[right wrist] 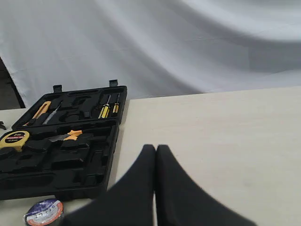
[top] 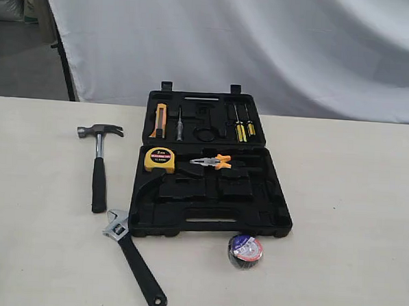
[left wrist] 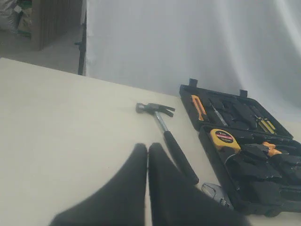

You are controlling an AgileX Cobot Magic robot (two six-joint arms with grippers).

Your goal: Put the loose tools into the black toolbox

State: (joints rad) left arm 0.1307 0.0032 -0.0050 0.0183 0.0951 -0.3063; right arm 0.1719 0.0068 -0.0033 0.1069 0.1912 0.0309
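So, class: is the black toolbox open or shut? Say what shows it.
Open. The black toolbox has both halves spread apart, recesses facing up, with the tape measure and pliers seated inside.

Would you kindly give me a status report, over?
Status: left end effector shut, empty; right end effector likewise. Loose on table outside open toolbox: hammer, wrench, tape roll. Nothing blocks them.

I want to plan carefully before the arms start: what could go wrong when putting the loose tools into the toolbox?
1. The wrench head lies close to the toolbox corner; grasping there may shove the case.
2. The tape roll lies flat and low, so it may slide away when grasped.
3. The hammer, gripped far from its steel head, may tilt and drop.
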